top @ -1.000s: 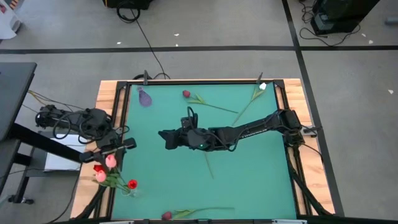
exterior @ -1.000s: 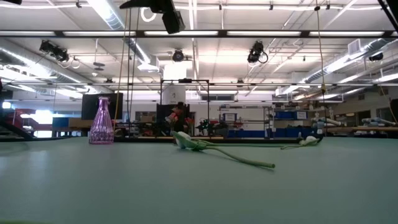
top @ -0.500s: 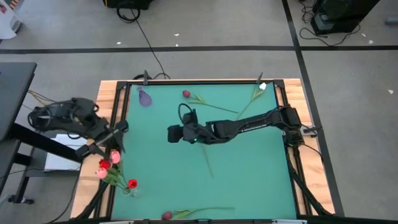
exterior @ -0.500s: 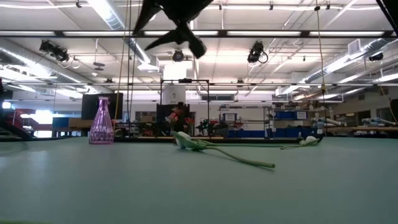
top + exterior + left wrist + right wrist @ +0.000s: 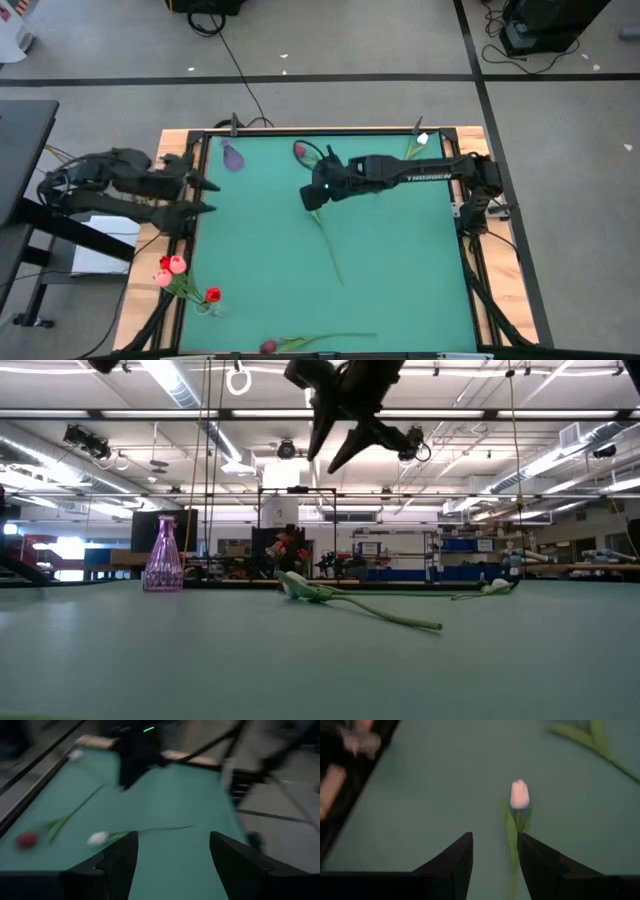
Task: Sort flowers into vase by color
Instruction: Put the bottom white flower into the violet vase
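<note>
My right gripper (image 5: 308, 197) hovers open above the table's middle, high up in the low view (image 5: 345, 415). Its wrist view (image 5: 495, 836) looks down on a pale tulip head (image 5: 519, 795); the stem (image 5: 331, 250) lies flat on the green mat. My left gripper (image 5: 208, 196) is open over the table's left edge (image 5: 172, 835). A purple vase (image 5: 233, 156) stands at the far left (image 5: 163, 555). A red tulip (image 5: 299, 151) and a white tulip (image 5: 423, 139) lie near the far edge. A dark red one (image 5: 268, 346) lies at the near edge.
A bunch of red and pink tulips (image 5: 178, 265) sits at the table's near-left corner; whether a vase holds them, I cannot tell. A wooden frame (image 5: 170, 150) with black rails borders the mat. Bare mat shows between the middle stem and the right edge (image 5: 420, 250).
My right gripper has travelled from the table's centre-left toward the far and right edges, uncovering the middle stem's upper part. My left gripper has pulled away from the bunch at the near-left corner toward the far edge. The loose flowers on the mat have stayed put.
</note>
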Available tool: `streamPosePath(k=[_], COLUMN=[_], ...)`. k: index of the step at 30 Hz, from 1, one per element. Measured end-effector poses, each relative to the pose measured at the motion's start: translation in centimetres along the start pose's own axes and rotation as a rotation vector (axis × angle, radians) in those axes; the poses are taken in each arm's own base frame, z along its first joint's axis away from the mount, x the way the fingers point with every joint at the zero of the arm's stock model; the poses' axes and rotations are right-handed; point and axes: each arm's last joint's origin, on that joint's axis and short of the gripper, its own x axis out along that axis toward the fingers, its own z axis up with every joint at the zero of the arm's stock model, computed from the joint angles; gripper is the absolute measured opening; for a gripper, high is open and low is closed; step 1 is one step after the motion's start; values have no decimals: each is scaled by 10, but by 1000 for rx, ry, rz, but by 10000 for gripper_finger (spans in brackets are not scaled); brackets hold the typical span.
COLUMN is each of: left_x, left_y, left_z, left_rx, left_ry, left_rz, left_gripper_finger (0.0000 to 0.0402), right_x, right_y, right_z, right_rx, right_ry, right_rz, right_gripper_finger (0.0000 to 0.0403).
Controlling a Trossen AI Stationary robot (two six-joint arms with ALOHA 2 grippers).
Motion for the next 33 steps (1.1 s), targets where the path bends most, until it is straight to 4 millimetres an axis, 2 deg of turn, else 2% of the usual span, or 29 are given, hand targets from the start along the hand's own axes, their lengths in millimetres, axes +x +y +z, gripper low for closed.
streamPosePath(k=[7,12,19,24,33], left_x=[56,88,112,128,142], left_y=[16,38,53,63,90], left_z=[9,11,8,-11,-45], left_rx=[-188,-338,-397,-431,-470], left_ry=[143,222,267,260,250], left_rz=[231,371,383,310,323], left_gripper_finger=[251,251,251,251,251], right_x=[20,39,69,86,89], right_y=[-29,-46,-52,-59,-53], right_z=[18,16,-14,-33,-49], right_rx=[-155,-172,-188,-187,-305], right_ry=[120,175,170,149,75], right_rz=[-14,5,96,133,159], right_gripper_finger=[163,163,163,163,163])
